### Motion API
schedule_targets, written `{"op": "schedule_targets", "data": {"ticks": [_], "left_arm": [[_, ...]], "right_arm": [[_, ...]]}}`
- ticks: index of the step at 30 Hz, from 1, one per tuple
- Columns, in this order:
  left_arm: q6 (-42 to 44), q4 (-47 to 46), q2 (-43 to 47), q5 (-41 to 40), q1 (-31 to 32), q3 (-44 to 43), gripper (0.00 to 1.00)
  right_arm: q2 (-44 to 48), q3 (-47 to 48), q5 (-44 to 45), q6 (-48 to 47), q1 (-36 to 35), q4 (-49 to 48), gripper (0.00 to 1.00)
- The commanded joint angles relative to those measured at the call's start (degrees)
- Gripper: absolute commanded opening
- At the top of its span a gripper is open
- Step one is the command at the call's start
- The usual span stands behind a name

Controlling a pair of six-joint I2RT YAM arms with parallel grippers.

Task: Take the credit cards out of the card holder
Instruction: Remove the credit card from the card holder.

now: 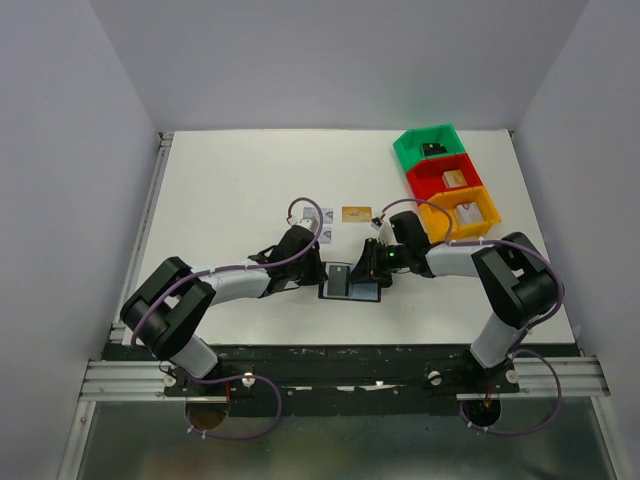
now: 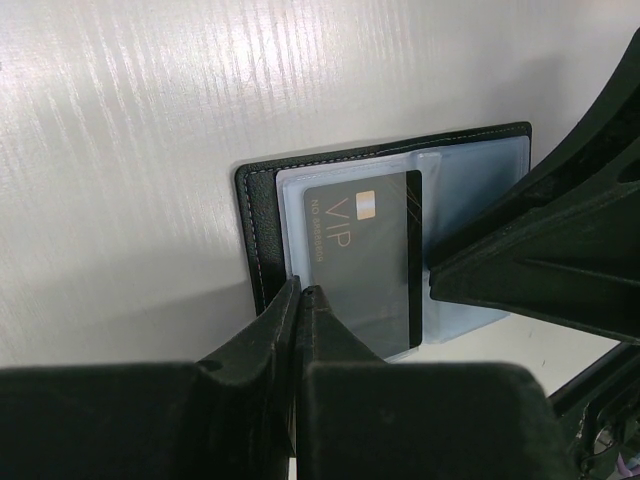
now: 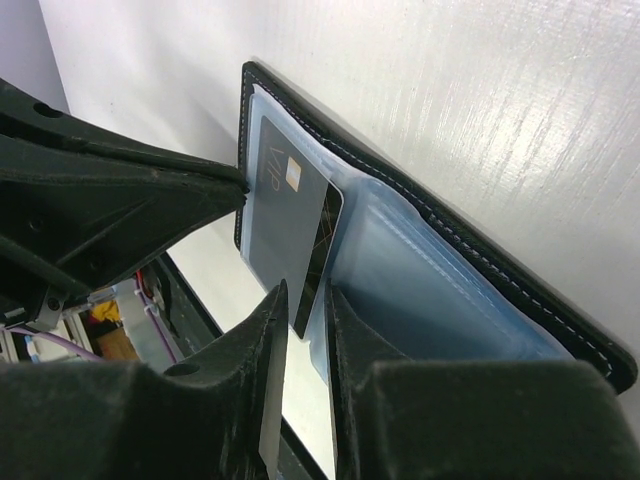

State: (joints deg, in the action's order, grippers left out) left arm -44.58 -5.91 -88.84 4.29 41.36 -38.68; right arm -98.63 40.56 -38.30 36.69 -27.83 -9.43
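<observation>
White tabletop (image 1: 230, 180) between pale grey walls. Low and centre in the overhead view: flat black bifold card holder (image 1: 366, 293), spread open, blue-grey pockets up. Over its left half, a dark grey credit card (image 2: 355, 260) marked VIP. Left gripper (image 2: 302, 295) nearly pressed together, tips at the holder's left edge; any pinch there impossible to tell. Right gripper (image 3: 305, 310) slightly apart, astride the card's corner. Above the holder, gold card (image 1: 356, 214) and two silver cards (image 1: 326, 236) flat on the table.

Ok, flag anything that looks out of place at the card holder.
A black card sticks partway out of its pocket in the open card holder, poking past the pocket's edge between the right jaws. Nothing else stands out.
</observation>
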Motion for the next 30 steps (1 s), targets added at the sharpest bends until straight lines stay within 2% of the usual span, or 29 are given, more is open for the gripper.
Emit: {"op": "schedule_targets", "data": {"ticks": [1, 8, 12, 21, 24, 30], "left_arm": [[-0.6, -0.9, -0.5, -0.2, -0.1, 0.9, 0.10], [-0.8, -1.5, -0.4, 0.2, -0.1, 1.1, 0.10], [-0.8, -1.5, 0.0, 0.2, 0.0, 1.3, 0.10], [-0.8, -0.9, 2.4, -0.4, 0.0, 2.0, 0.10], [-0.6, -0.5, 3.7, -1.0, -0.1, 2.2, 0.11], [-0.5, 0.3, 4.7, -2.1, -0.1, 2.6, 0.11]], "right_arm": [[-1.8, 0.0, -0.7, 0.4, -0.5, -1.3, 0.29], [-3.2, 0.1, -1.7, 0.9, -0.5, -2.4, 0.28], [-3.6, 0.0, -1.5, 0.7, -0.4, -2.3, 0.23], [-4.2, -0.2, -0.9, 0.4, -0.5, -2.2, 0.10], [-4.0, -0.5, -0.7, 0.3, -0.5, -2.0, 0.01], [-3.2, -0.6, -0.5, 0.1, -0.5, -1.3, 0.00]]}}
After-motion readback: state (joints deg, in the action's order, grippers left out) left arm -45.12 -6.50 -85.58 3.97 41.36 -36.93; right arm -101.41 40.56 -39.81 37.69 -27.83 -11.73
